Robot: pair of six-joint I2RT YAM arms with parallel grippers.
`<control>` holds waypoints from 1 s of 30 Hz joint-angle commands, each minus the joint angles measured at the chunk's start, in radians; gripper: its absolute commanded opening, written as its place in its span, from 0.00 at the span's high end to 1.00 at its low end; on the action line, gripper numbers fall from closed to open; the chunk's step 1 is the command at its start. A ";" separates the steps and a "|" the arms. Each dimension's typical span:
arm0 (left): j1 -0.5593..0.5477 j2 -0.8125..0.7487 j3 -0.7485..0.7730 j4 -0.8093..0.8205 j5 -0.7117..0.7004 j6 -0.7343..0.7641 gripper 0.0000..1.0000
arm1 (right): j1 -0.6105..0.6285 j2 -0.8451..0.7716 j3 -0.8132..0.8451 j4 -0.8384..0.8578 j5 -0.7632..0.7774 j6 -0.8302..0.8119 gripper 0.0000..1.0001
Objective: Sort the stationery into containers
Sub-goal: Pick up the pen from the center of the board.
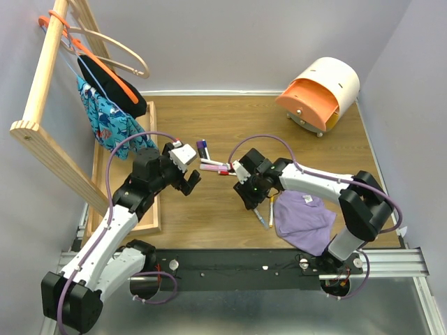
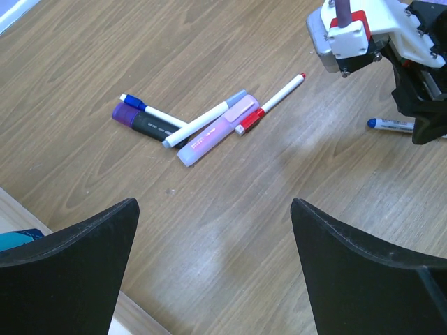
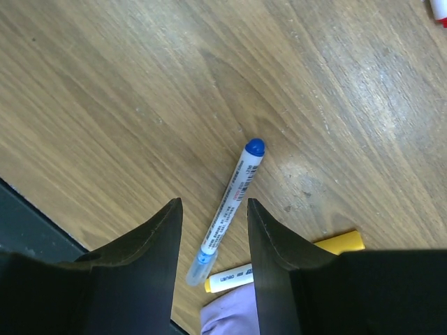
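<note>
A pile of stationery (image 1: pixel 211 162) lies mid-table: a black and purple marker (image 2: pixel 143 123), two white pens (image 2: pixel 201 124), a pink highlighter (image 2: pixel 215 134) and a red-capped pen (image 2: pixel 274 102). My left gripper (image 1: pixel 188 179) hovers open just left of the pile, nothing between its fingers (image 2: pixel 84 244). My right gripper (image 1: pixel 248 201) is open and straddles a white blue-capped pen (image 3: pixel 234 199) lying flat on the wood, with neither finger touching it. A yellow marker (image 3: pixel 230 279) lies beside that pen. The cream drawer unit (image 1: pixel 323 91) stands at the far right, its orange drawer (image 1: pixel 302 101) pulled out.
A purple cloth (image 1: pixel 304 222) lies by the right arm, touching the yellow marker. A long wooden tray (image 1: pixel 152 209) runs along the left edge. A wooden rack (image 1: pixel 45 77) with hangers and clothes stands at the far left.
</note>
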 commanded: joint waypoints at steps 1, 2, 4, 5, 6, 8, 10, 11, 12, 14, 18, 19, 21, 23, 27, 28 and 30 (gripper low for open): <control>0.007 -0.021 -0.011 0.020 0.016 -0.026 0.01 | 0.006 0.031 0.009 0.012 0.047 0.022 0.50; 0.009 -0.021 -0.011 0.020 0.019 -0.031 0.01 | 0.006 0.035 0.007 0.014 0.044 0.021 0.51; 0.009 -0.019 -0.011 0.024 0.019 -0.033 0.01 | 0.006 0.041 -0.001 0.015 0.050 0.050 0.51; 0.009 -0.019 -0.012 0.026 0.018 -0.033 0.01 | 0.006 0.052 -0.005 0.017 0.051 0.051 0.52; 0.009 -0.019 -0.012 0.027 0.019 -0.036 0.01 | 0.006 0.057 -0.007 0.018 0.048 0.051 0.52; 0.009 -0.021 -0.015 0.033 0.021 -0.039 0.01 | 0.004 0.068 -0.016 0.027 0.039 0.051 0.54; 0.009 -0.024 -0.017 0.035 0.019 -0.048 0.01 | 0.006 0.071 -0.022 0.030 0.041 0.058 0.59; 0.009 -0.027 -0.018 0.033 0.021 -0.046 0.01 | 0.006 0.075 -0.028 0.030 0.041 0.061 0.61; 0.009 -0.027 -0.017 0.032 0.019 -0.048 0.01 | 0.004 0.077 -0.033 0.029 0.048 0.062 0.64; 0.009 -0.028 -0.015 0.027 0.019 -0.048 0.01 | 0.004 0.074 -0.048 0.027 0.059 0.065 0.64; 0.013 -0.028 -0.018 0.041 0.024 -0.063 0.01 | 0.006 0.097 -0.050 0.030 0.096 0.062 0.81; 0.013 -0.027 -0.018 0.046 0.027 -0.066 0.01 | 0.006 0.109 -0.048 0.026 0.104 0.058 0.88; 0.015 -0.024 -0.011 0.049 0.033 -0.069 0.01 | 0.004 0.112 -0.035 0.012 0.117 0.038 1.00; 0.015 -0.019 0.006 0.035 0.037 -0.059 0.01 | 0.004 0.074 0.014 -0.008 0.130 0.027 1.00; 0.010 -0.016 0.020 0.010 0.077 0.026 0.01 | -0.017 -0.061 0.120 -0.029 0.102 -0.024 0.99; 0.009 -0.010 0.023 0.013 0.077 0.032 0.01 | -0.046 -0.083 0.148 -0.034 0.075 -0.030 1.00; 0.003 0.016 0.038 0.013 0.085 0.056 0.01 | -0.072 -0.126 0.252 -0.043 0.044 -0.071 1.00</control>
